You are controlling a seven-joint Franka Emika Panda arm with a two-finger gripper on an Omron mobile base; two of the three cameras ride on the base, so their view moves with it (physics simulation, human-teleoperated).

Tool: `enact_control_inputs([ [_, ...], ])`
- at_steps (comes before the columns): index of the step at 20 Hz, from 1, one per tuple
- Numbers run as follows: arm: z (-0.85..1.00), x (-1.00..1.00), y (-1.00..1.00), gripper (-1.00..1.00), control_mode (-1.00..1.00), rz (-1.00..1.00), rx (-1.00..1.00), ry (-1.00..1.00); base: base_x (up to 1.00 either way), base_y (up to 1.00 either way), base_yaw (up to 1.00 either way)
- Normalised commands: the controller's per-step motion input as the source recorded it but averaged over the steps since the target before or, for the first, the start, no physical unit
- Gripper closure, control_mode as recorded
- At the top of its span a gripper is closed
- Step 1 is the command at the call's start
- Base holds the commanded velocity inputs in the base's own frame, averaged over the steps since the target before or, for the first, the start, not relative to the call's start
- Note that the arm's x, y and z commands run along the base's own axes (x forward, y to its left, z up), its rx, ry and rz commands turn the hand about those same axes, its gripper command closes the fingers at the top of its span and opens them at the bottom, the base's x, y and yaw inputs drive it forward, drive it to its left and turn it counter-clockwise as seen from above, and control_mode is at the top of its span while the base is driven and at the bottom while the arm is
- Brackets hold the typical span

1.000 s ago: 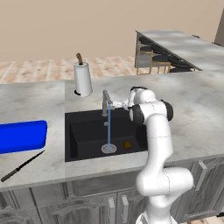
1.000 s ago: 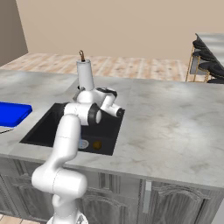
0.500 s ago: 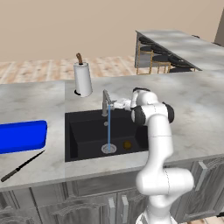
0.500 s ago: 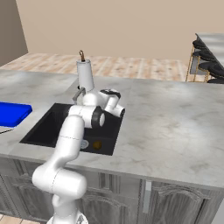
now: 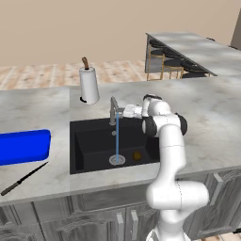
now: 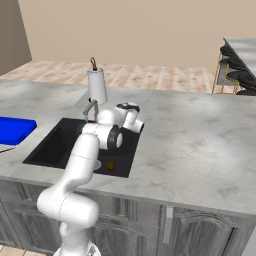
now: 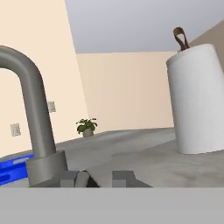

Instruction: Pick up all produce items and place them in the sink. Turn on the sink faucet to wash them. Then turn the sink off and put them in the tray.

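Left base view: your produce item (image 5: 137, 155) sits on the floor of the sink (image 5: 89, 141), just right of the round drain (image 5: 117, 160), small and brownish-yellow. Water stream (image 5: 117, 136) runs from the sink faucet (image 5: 113, 110) straight onto the drain, so the item is beside the stream, not under it. Gripper (image 5: 123, 112) is level with the faucet's base at the back rim, reaching in from the right, tips right at the tap. Hand view puts the grey faucet stem (image 7: 37, 127) close at left, finger tips (image 7: 124, 178) low at the frame bottom; you can't tell the jaw state or whether they touch the tap. Tray (image 5: 23, 147) lies on the counter left of the sink, knife (image 5: 23, 179) in front of it. Paper-towel roll (image 5: 89, 85) stands behind the sink.
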Motion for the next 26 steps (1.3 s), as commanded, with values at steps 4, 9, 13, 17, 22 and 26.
enact_control_inputs([
  [4, 0.0, 0.17, 0.51, 1.0, -1.0, 0.15, 0.0, -0.03, 0.0, 0.0, 0.0],
  [9, 0.0, 0.19, 0.61, 1.0, -1.0, 0.12, -0.03, -0.01, 0.0, 0.0, 0.0],
  [13, 0.0, 0.02, 0.23, 1.0, -1.0, 0.05, -0.04, -0.02, 0.0, 0.0, 0.0],
  [17, 0.01, 0.0, -0.01, -1.0, -1.0, 0.02, -0.01, -0.02, 0.0, 0.0, 0.0],
  [22, 0.16, 0.0, -0.09, -1.0, -1.0, 0.08, 0.0, -0.1, 0.0, 0.0, 0.0],
  [26, 0.21, 0.0, -0.27, -1.0, -1.0, 0.06, 0.0, -0.06, 0.0, 0.0, 0.0],
])
